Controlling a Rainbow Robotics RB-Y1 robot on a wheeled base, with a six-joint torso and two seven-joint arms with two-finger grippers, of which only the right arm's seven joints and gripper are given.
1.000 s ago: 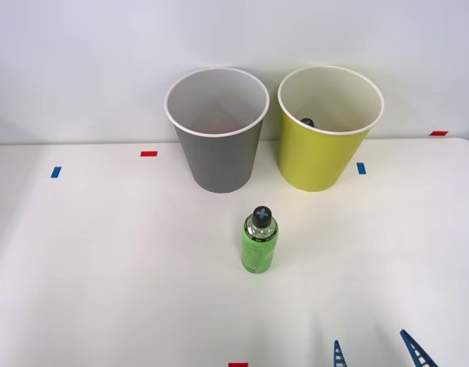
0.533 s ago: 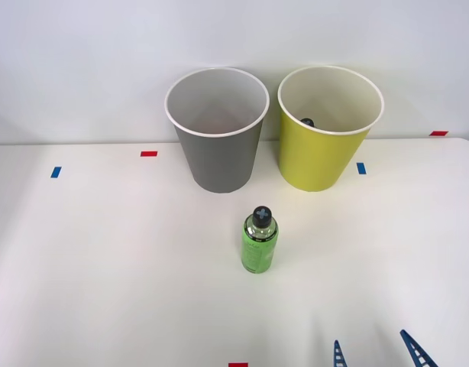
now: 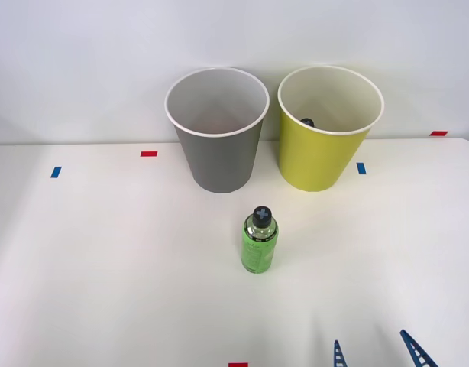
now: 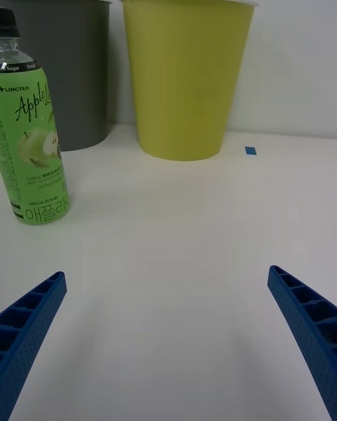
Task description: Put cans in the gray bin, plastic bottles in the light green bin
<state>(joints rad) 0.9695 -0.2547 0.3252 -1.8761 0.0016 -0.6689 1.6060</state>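
A small green plastic bottle (image 3: pixel 259 242) (image 4: pixel 29 133) with a black cap stands upright on the white table, in front of the two bins. The gray bin (image 3: pixel 217 130) (image 4: pixel 67 67) stands at the back, left of the light green bin (image 3: pixel 326 128) (image 4: pixel 185 74). A dark cap-like object (image 3: pixel 307 122) shows inside the light green bin. My right gripper (image 3: pixel 376 352) (image 4: pixel 168 337) hovers low near the table's front edge, right of the bottle and well short of it. It is open, its blue ribbed fingers (image 4: pixel 31 323) spread wide with nothing between them. No can is in sight.
Small red tape marks (image 3: pixel 149 154) and blue tape marks (image 3: pixel 361 168) dot the table (image 3: pixel 105 267). A pale wall rises just behind the bins. Bare table surface lies between my gripper and the bottle.
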